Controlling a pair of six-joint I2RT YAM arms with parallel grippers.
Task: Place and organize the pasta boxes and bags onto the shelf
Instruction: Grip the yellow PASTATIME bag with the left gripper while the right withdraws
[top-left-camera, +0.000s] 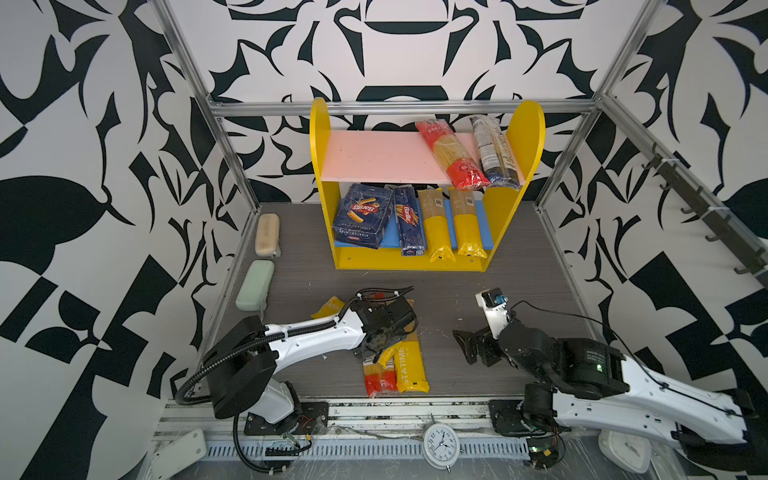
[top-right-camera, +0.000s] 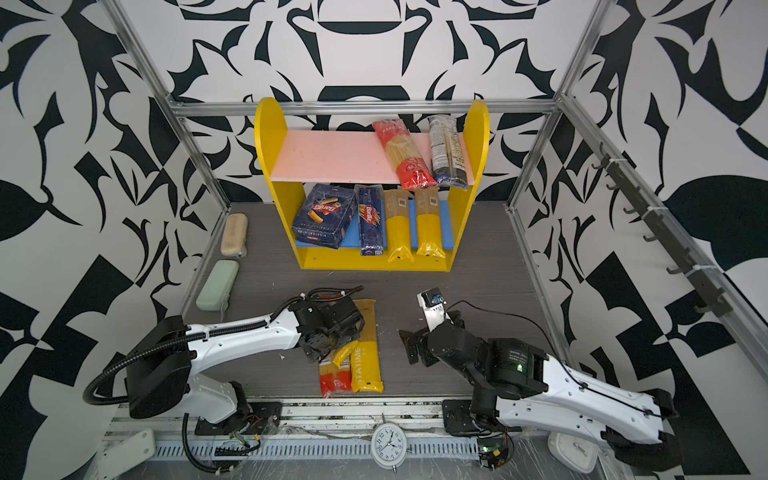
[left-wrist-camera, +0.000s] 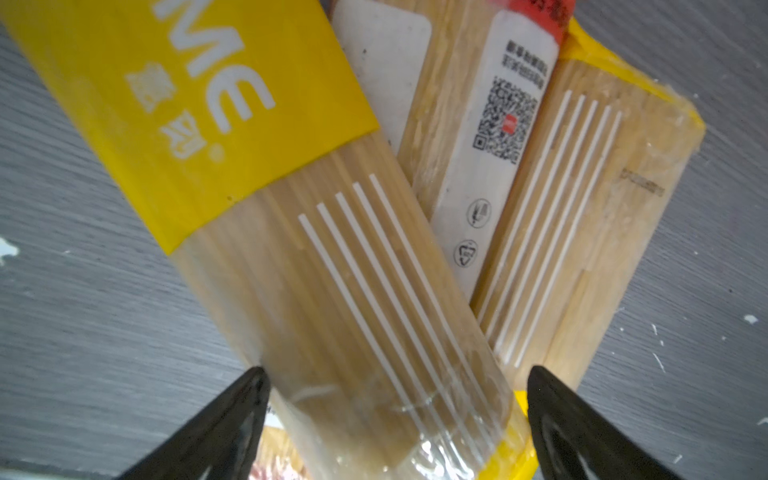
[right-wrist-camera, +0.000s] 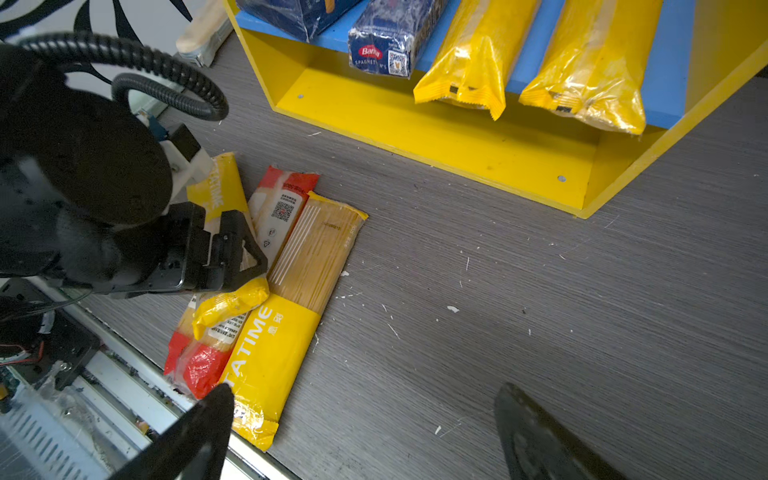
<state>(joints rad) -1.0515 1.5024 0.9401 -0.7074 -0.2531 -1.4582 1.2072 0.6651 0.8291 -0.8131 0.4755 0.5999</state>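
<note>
seven bags and two boxes counted: three bags on the table (top-left-camera: 519, 266) at the front, four bags and both boxes on the shelf (top-left-camera: 320, 145) behind. two grippers, both with jaws spread wide.

near group. flat yellow bag (top-left-camera: 411, 365) lies on the table, long axis running front to back, printed yellow end toward the front rail. red-ended bag (top-left-camera: 379, 380) lies against its left side, parallel, red end to the front. crossing yellow bag (left-wrist-camera: 291, 249) rests on top of these two, long axis diagonal, from far left to near right. left gripper (left-wrist-camera: 397, 370) is directly over the crossing yellow bag, one finger on each side of its clear section, set across its width. its jaws are apart and not clamped; whether the fingers touch the wrapper cannot be told. right gripper (right-wrist-camera: 365, 386) is held high to the right of the group, apart from it and pointing toward it. its jaws are apart, with only bare table between them.

far group, lower blue board (top-left-camera: 484, 224), left to right: wide barilla box (top-left-camera: 363, 216), narrow barilla box (top-left-camera: 409, 222), third yellow bag (top-left-camera: 434, 226), fourth yellow bag (top-left-camera: 467, 222). all four point front to back, front ends overhanging the board. the wide barilla box sits slightly skewed.

upper pink board (top-left-camera: 374, 158), right half: red bag (top-left-camera: 453, 156), angled, far end leaning left. dark blue bag (top-left-camera: 494, 149) lies just beside it, next to the right side panel. both overhang the front edge.
</note>
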